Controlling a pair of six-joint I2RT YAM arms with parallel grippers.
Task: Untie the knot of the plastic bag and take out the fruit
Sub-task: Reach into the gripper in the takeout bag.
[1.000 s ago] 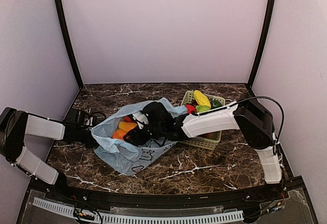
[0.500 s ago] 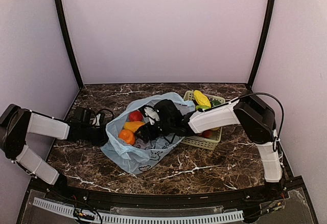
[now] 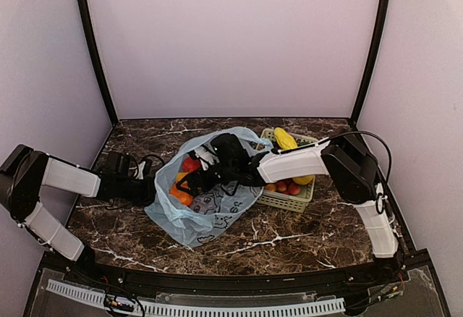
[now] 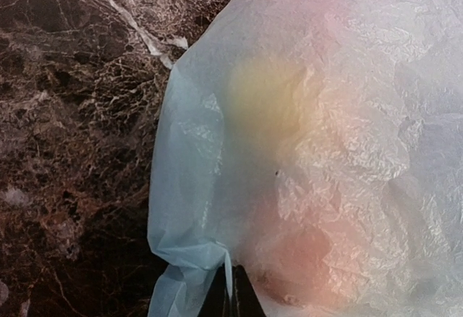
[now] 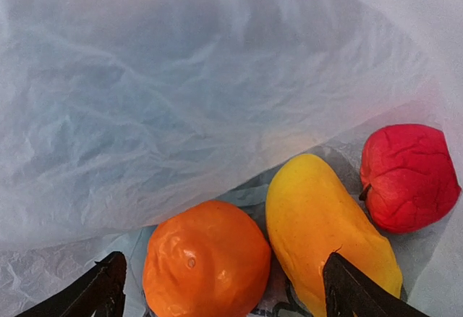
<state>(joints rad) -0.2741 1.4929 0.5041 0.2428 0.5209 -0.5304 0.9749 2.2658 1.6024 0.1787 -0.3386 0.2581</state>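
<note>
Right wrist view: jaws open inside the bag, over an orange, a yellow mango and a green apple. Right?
No: the apple is red, not green; the right wrist view shows it beside the mango. The rest holds: orange, bag, open jaws.

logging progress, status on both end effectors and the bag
Left end effector shut on plastic bag edge. Right end effector open inside bag, over orange and mango. No obstruction seen.

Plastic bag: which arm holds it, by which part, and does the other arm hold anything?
The left gripper, jaws shut, pinches the plastic bag by its left edge. The right gripper, jaws open above the fruit, holds nothing.
</note>
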